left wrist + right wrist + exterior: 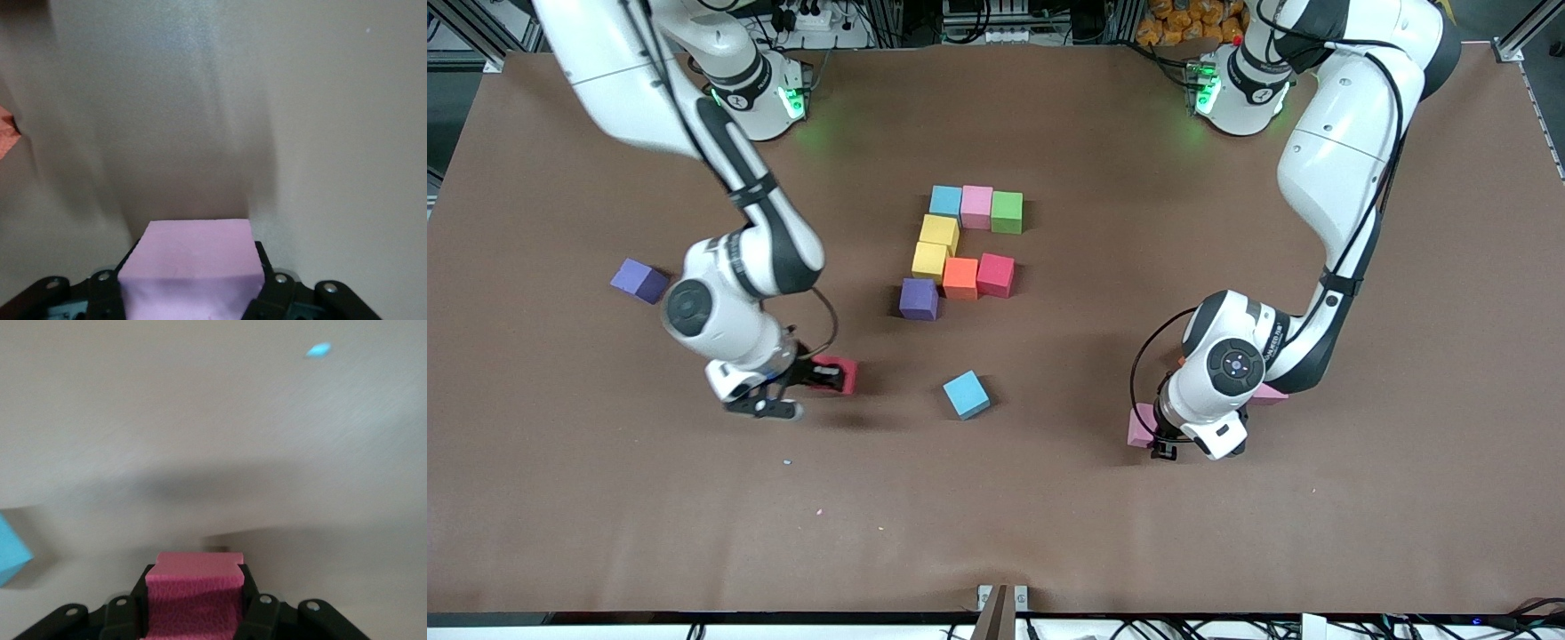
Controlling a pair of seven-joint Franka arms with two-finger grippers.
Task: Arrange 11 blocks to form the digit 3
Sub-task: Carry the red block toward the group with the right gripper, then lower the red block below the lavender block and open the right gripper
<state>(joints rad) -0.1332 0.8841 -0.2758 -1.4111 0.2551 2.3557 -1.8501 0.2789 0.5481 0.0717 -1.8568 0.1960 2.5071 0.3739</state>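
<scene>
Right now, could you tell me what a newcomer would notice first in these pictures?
Mid-table sits a cluster of eight blocks, the digit 3 only partly built. The right gripper has its jaws shut on a red block toward the right arm's end, and the left gripper is shut on a pink block toward the left arm's end. A loose light blue block lies nearer the front camera than the cluster.
</scene>
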